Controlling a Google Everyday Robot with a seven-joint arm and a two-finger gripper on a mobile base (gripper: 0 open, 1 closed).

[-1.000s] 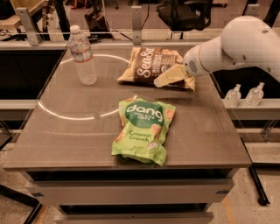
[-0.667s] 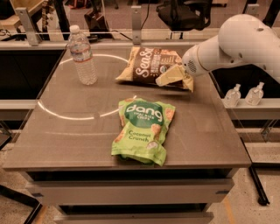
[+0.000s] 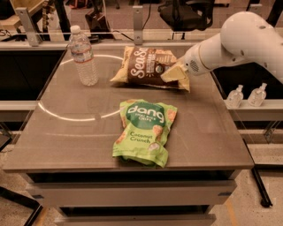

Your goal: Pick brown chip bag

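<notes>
Table (image 3: 212, 145): a big grey-brown top; its front edge is the closest thing to us, and a thin ring of light shines on its left side
Green bag (image 3: 143, 130): lies flat on the front middle of the table; it is bright green, with the word dang in white near its top end, and it sits well apart from the other bag
Brown chip bag (image 3: 143, 66): lies at the back of the table, a bit right of the middle, behind the green bag; it is dark brown with big white letters and yellow edges, and its long side runs left to right
Gripper (image 3: 177, 74): sits at the right end of the brown chip bag and touches it; the jaws are closing on that end, with a pale finger lying on top of the bag
Arm (image 3: 239, 39): fat and white, reaching in from the top right
Water bottle (image 3: 83, 56): stands upright at the back left of the table, clear with a white cap, well apart from the brown chip bag
Two little bottles (image 3: 235, 96): stand side by side on a low shelf past the right edge of the table
Black chair (image 3: 185, 13): far behind the table, at the top
</notes>
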